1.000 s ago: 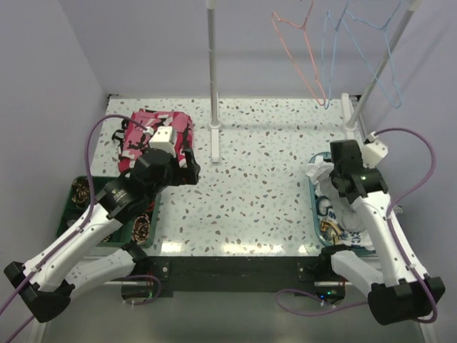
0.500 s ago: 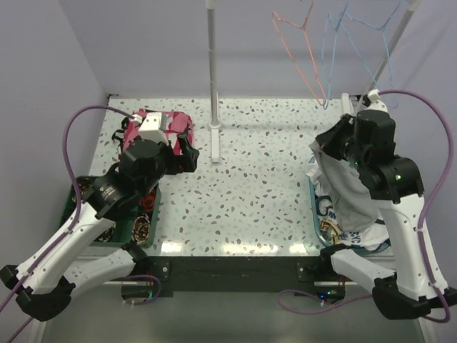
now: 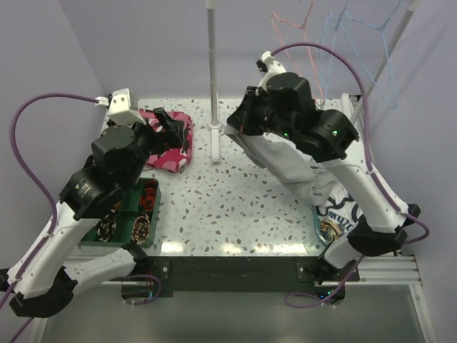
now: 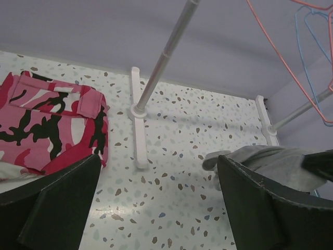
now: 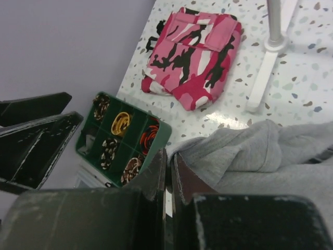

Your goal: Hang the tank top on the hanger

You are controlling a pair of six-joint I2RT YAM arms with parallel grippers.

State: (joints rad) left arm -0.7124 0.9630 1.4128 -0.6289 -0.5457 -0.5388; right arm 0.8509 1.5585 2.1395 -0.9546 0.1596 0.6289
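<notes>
Pale speckled table (image 3: 243,196). Back left lies a folded pink camouflage garment (image 3: 170,148), with a green compartment tray (image 3: 156,214) at the near left. A white rack foot (image 3: 215,143) stands mid-back, and a second tray (image 3: 316,224) sits at the right edge.

Speckled tabletop (image 3: 235,207) lies open across centre and near edge. Rack pole (image 3: 212,71) stands mid-back, grey tank top (image 3: 285,161) hanging just right of it, pink camouflage garment (image 3: 171,146) left. Green tray (image 3: 114,244) fills near-left corner.
</notes>
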